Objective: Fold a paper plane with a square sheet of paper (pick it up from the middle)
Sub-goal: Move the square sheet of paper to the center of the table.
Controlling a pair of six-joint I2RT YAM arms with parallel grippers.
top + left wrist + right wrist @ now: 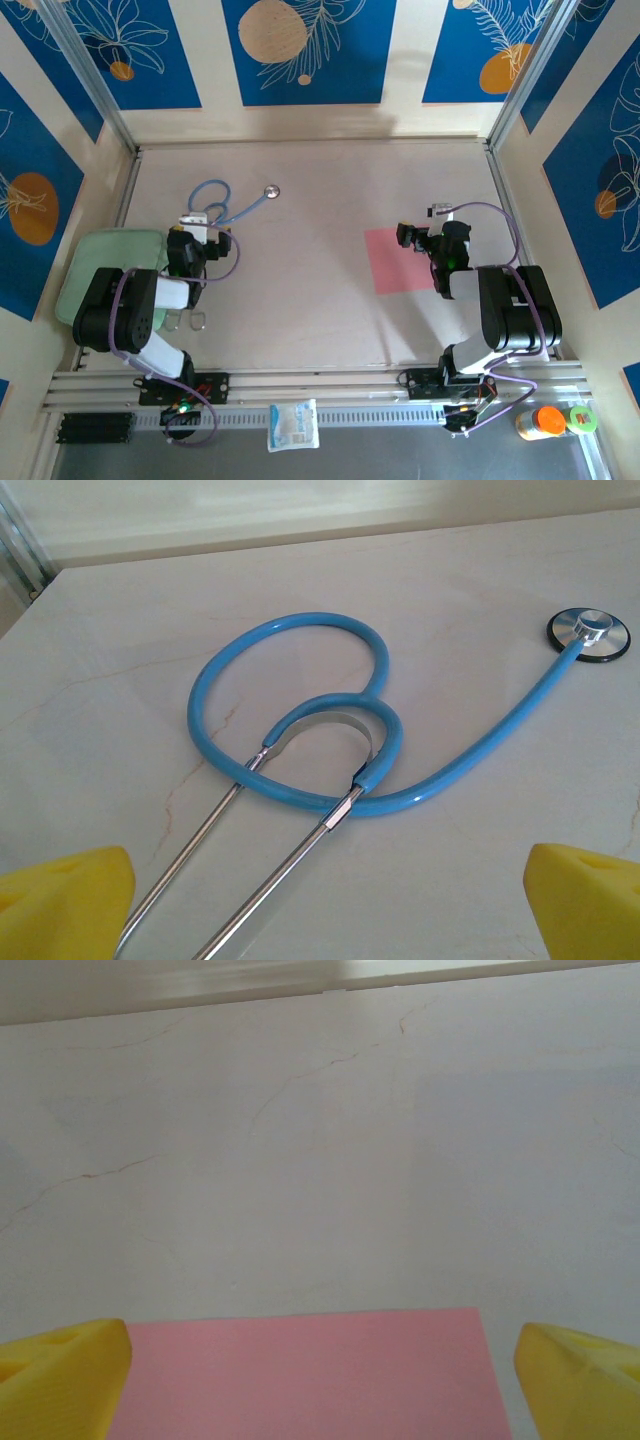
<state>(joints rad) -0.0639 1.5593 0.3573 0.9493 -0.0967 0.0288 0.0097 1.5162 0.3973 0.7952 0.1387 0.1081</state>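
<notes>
Where the pale, faintly veined table [300, 300] spreads right of centre, the square sheet of salmon-pink paper [388, 265] lies flat, plain and uncreased, with no fold in it yet. Seen from above, its right side is hidden under the right gripper [408, 236] and the black wrist behind it. In the right wrist view the sheet [300, 1375] shows a straight far edge and one crisp corner, while its near part is cut off by the frame. That right gripper [320, 1380] stands wide apart just above the paper, its yellow fingertips [60, 1375] at the picture's corners and holding nothing. The left gripper [200, 222] is likewise spread and empty, its blocky yellow pads [590, 900] only partly in frame. A pale green rounded pad [100, 265] lies half under the left arm. Ahead of the left gripper curls a blue looped stethoscope [300, 710] of glossy rubber tubing, with thin metal tubes running out of frame and a round steel chest piece [588, 634].
</notes>
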